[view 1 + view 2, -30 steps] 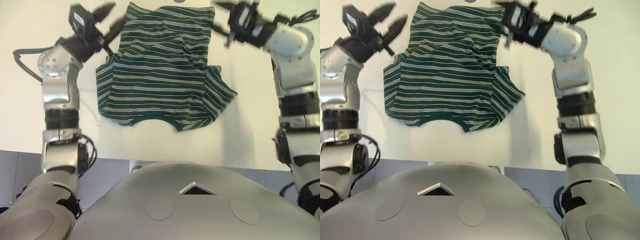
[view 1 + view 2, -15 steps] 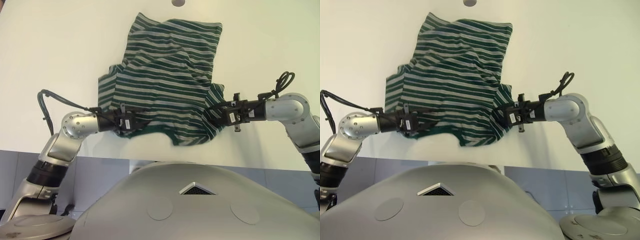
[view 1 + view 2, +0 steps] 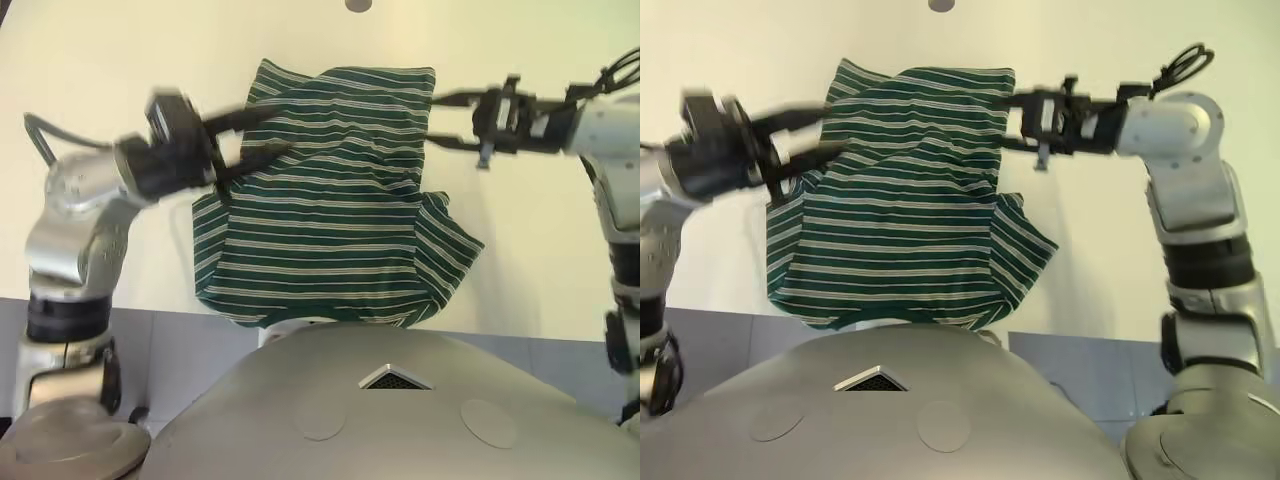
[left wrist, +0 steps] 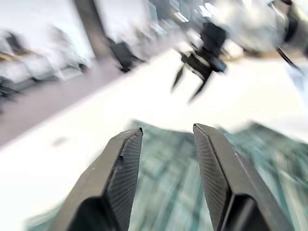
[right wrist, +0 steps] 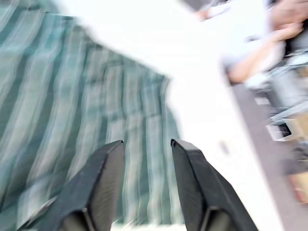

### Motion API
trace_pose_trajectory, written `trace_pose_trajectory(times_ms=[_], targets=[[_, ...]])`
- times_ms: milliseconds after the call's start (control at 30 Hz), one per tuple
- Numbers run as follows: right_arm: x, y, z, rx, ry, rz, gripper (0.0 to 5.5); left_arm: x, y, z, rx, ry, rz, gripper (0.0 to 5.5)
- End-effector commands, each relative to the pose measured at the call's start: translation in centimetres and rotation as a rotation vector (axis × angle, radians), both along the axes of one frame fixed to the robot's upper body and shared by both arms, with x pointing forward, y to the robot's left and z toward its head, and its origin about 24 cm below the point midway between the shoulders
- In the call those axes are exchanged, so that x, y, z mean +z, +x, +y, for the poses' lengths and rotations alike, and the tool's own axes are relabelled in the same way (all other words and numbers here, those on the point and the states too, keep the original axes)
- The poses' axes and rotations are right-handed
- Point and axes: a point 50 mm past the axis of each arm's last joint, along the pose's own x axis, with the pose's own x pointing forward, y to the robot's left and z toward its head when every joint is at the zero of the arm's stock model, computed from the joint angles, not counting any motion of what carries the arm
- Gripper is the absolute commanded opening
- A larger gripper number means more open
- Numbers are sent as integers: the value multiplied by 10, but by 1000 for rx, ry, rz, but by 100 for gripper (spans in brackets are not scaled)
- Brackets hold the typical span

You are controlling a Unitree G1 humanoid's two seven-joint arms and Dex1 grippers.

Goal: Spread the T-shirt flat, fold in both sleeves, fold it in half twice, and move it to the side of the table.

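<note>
as t-shirt lies rumpled, 2 hands agape

This looks like a lab or an open office workroom, though the background is blurred. A broad, plain white surface with a round dark cable port at its far edge stands over a grey panelled floor. Beyond it are dark chair-like shapes, a dark pillar and cluttered equipment.
</note>
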Motion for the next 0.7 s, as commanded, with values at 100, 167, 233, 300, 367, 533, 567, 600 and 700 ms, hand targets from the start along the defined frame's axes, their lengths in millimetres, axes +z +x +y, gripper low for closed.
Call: trace_pose_trajectory(times_ms=[100,167,233,300,367,533,567,600,700], targets=[[-47,20,29,-122,-93,-73,184,-43,88,6,470,233,19,193],[-64,11,30,-70,-166,-49,184,-66,97,4,502,382,5,193],[-79,1,28,-10,-232,-13,184,-85,102,-2,485,480,-7,193],[-84,-2,25,13,-262,-6,184,-96,104,-10,442,510,-18,193],[-86,-1,24,14,-273,-9,184,-112,102,-15,386,557,17,193],[-85,-1,26,8,-260,-17,184,-132,102,4,472,705,98,193],[-86,-1,26,5,-259,-17,184,-132,104,8,503,714,106,193],[-86,-1,25,-2,-259,-18,184,-132,105,11,525,720,108,193],[-87,1,24,-15,-265,-18,184,-128,108,15,584,717,103,193]])
